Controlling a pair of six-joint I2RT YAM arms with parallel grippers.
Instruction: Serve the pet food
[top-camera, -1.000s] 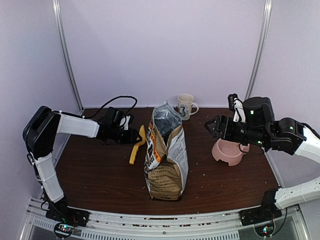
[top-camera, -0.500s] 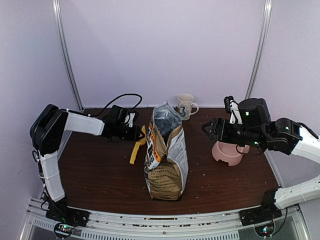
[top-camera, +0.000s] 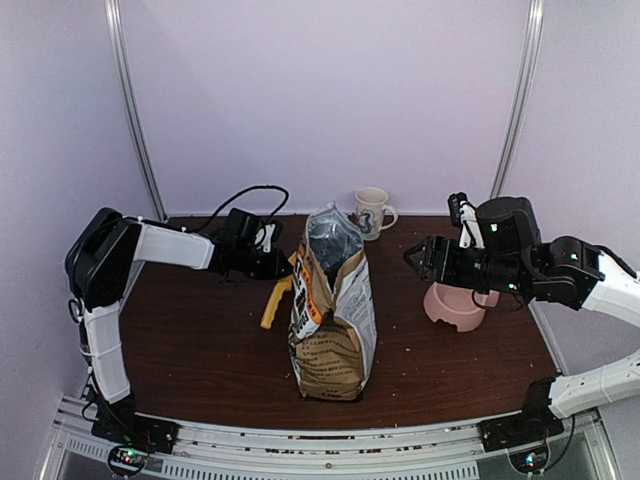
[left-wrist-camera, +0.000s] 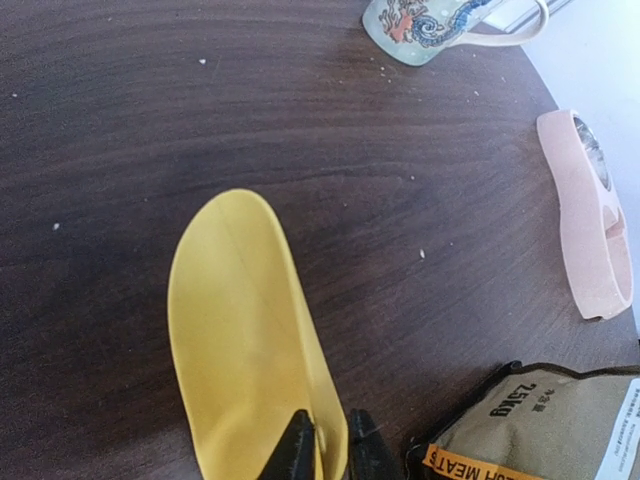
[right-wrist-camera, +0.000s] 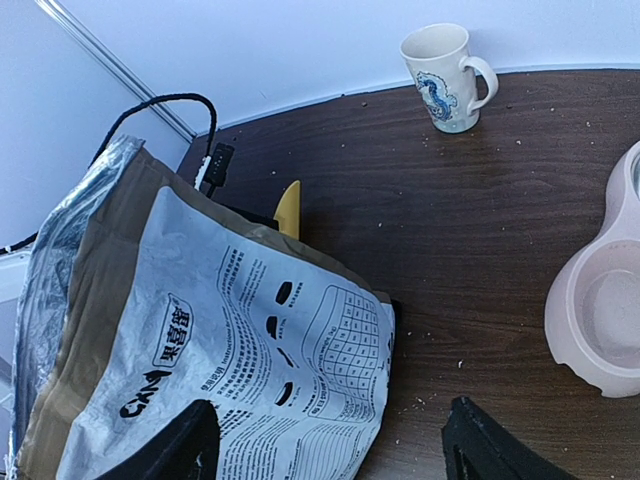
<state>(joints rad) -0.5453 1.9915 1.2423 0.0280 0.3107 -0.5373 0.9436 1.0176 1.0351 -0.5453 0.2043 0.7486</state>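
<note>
The pet food itself is hidden; only its kraft-brown bag (top-camera: 332, 310) shows, standing upright mid-table with its top open. A yellow scoop (top-camera: 275, 300) lies just left of the bag. My left gripper (top-camera: 283, 267) is at the scoop's far end. In the left wrist view its jaws (left-wrist-camera: 330, 442) stand nearly together, with the wall of the scoop (left-wrist-camera: 240, 330) pinched between them. My right gripper (top-camera: 418, 256) hovers open to the right of the bag, its fingers (right-wrist-camera: 185, 442) spread wide. The pink double bowl (top-camera: 455, 305) sits under the right arm.
A patterned mug (top-camera: 372, 212) stands at the back of the brown table (top-camera: 200, 350). A black cable (top-camera: 240, 200) loops behind the left arm. Small crumbs dot the tabletop. White walls with metal rails (top-camera: 135, 120) enclose the table.
My left gripper slid right onto the scoop's end and its jaws closed on the scoop. The right arm shifted slightly left a second ago and has since held still, jaws unchanged.
</note>
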